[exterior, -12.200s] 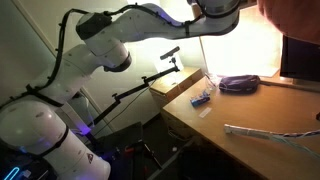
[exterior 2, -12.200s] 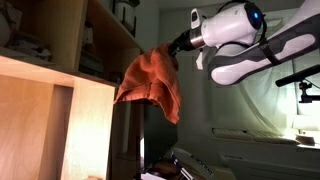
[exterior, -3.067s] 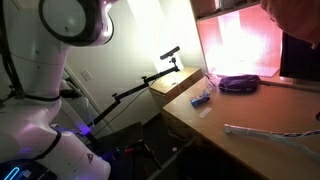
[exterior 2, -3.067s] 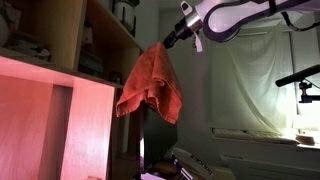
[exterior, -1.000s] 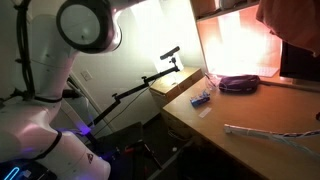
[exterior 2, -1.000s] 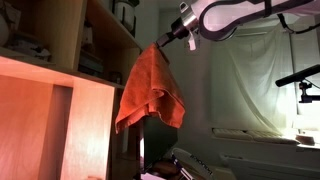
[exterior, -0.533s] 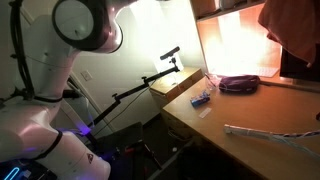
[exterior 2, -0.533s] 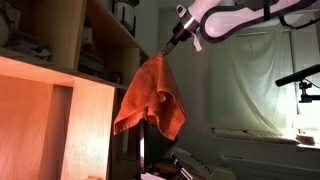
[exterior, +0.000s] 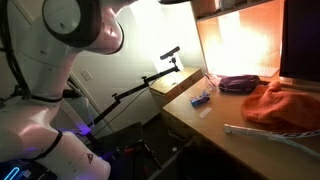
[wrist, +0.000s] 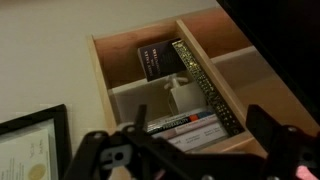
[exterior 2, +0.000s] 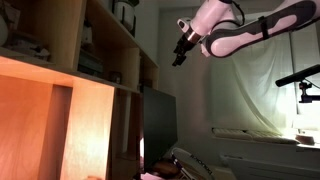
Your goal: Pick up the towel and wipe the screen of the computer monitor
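Now the claw (exterior 2: pixel 178 58) is seen spread wide and empty, high up by the shelves (exterior 2: pixel 105 45). One towel (exterior: pixel 280 102) is found crumpled on the desk (exterior: pixel 205 125), below the one computer monitor (exterior: pixel 302 40). The one purple bundle (exterior: pixel 238 83) just beside it could be grabbed by mistake.

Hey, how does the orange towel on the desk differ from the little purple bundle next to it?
The towel is salmon-orange, the purple bundle dark. The towel is much bigger than the bundle. The towel lies heaped in folds, while the bundle sits low and closer to the glowing panel. Both rest on the wooden desk.
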{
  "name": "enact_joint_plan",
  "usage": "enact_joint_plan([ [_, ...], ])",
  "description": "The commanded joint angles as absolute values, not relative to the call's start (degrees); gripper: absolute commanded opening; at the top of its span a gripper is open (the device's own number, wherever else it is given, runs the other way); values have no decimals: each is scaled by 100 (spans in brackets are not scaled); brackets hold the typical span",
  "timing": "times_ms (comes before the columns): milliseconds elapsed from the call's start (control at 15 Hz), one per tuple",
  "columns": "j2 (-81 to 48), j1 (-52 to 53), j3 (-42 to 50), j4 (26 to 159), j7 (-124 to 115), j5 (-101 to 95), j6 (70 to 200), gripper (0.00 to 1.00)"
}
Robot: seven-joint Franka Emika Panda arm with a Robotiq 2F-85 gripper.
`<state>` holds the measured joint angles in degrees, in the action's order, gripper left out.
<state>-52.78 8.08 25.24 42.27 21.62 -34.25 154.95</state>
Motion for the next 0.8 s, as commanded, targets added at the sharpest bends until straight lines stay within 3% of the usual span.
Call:
enact_joint_plan([
  [0,-5085,961,2694,4567,2473,-3802,15516,100],
  [200,-5023,930,2361,4792,2719,-3694,15808,100],
  [733,-5000,436,181,5979,3895,-3215,16972,100],
])
